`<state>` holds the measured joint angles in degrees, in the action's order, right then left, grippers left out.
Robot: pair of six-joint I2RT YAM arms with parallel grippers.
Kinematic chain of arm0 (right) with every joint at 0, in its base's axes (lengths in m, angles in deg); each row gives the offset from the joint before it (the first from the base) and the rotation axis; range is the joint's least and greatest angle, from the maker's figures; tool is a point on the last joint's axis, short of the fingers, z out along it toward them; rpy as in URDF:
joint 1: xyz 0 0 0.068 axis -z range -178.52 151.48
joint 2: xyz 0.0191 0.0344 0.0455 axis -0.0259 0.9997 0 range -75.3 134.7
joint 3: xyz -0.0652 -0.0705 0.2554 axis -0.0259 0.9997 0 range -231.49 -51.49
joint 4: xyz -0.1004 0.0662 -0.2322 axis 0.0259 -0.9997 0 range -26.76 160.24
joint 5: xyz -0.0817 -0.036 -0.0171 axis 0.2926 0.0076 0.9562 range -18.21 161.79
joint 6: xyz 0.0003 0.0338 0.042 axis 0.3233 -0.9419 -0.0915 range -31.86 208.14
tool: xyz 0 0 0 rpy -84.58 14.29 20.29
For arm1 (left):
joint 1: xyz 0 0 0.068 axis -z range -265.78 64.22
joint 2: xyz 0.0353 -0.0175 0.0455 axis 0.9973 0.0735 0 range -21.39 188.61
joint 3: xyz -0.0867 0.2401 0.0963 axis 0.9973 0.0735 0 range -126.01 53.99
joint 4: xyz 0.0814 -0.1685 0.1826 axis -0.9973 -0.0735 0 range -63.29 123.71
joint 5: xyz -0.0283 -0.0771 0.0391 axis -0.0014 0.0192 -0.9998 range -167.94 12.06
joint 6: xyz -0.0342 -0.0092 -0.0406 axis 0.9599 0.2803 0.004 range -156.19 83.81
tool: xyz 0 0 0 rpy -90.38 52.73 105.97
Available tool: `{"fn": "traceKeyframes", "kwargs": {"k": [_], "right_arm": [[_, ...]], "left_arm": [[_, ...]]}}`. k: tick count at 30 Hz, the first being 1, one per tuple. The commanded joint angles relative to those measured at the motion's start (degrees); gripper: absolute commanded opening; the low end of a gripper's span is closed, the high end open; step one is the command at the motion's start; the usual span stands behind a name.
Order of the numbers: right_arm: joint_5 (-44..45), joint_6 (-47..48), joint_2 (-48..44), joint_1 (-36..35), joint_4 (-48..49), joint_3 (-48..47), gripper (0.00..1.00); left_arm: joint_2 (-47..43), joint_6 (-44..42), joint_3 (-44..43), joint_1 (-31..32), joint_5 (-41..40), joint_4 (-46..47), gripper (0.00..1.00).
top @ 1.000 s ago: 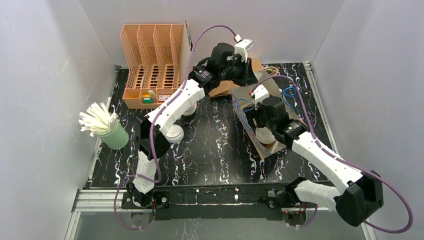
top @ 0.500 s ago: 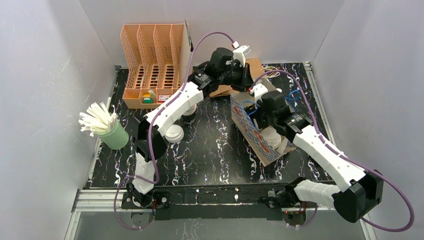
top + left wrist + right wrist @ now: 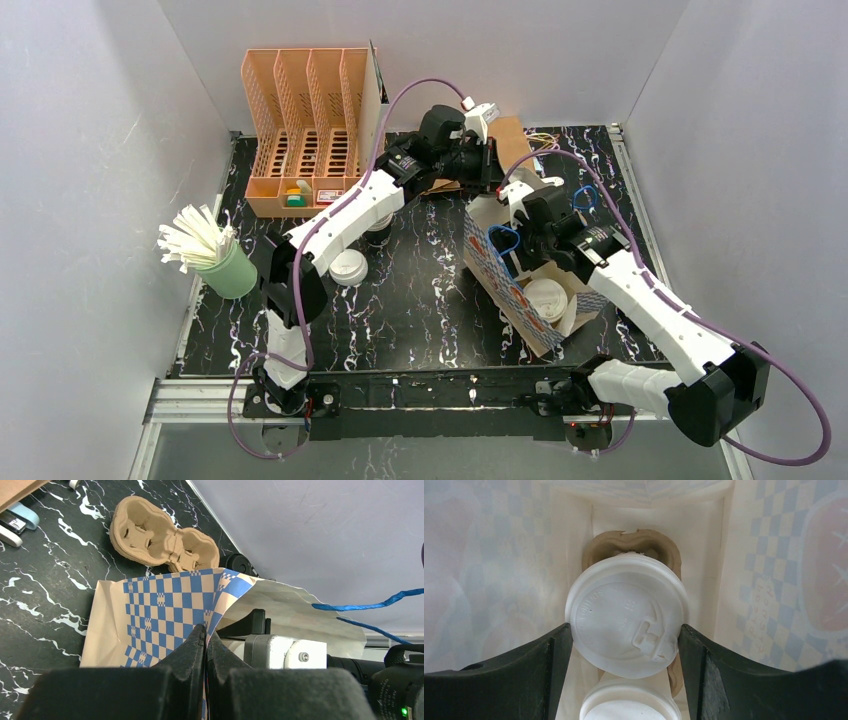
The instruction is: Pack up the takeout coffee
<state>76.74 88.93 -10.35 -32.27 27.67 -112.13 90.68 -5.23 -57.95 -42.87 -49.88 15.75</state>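
Note:
A blue-checked paper bag lies on the right of the table with its mouth held up. My left gripper is shut on the bag's upper edge, at the back centre in the top view. Inside the bag a brown pulp tray holds two white lidded cups of takeout coffee; one lid shows from above. My right gripper reaches into the bag's mouth, its fingers gripping the farther lid. Another lidded cup stands on the table by my left arm.
Flat brown cardboard lies behind the bag. An orange slotted organiser stands at the back left, and a green cup of white straws at the left edge. Blue bag handles loop near my right wrist. White walls close three sides.
My right gripper has moved a little toward the near side, with the cups still inside the bag. The left gripper has drawn the bag's edge nearer and the bag has shifted with it.

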Motion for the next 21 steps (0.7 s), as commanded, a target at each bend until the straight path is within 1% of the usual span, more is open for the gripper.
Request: {"fn": "traceKeyframes", "kwargs": {"k": [1, 7, 14, 21], "right_arm": [[-1.2, -0.3, 0.3, 0.2, -2.3, -2.4, 0.21], [-0.7, -0.2, 2.0, 0.2, -1.1, -2.8, 0.21], [0.5, -0.3, 6.1, 0.0, 1.7, -3.3, 0.21], [0.3, -0.3, 7.6, 0.0, 3.4, -3.1, 0.21]], "left_arm": [[-4.9, 1.6, 1.2, -0.1, 2.0, 1.8, 0.00], [-5.2, 1.4, 2.7, -0.1, 0.9, 2.1, 0.00], [-5.9, 2.8, 7.1, -0.1, -1.4, 7.2, 0.00], [-6.2, 1.3, 8.1, -0.5, -3.7, 7.2, 0.00]]}}
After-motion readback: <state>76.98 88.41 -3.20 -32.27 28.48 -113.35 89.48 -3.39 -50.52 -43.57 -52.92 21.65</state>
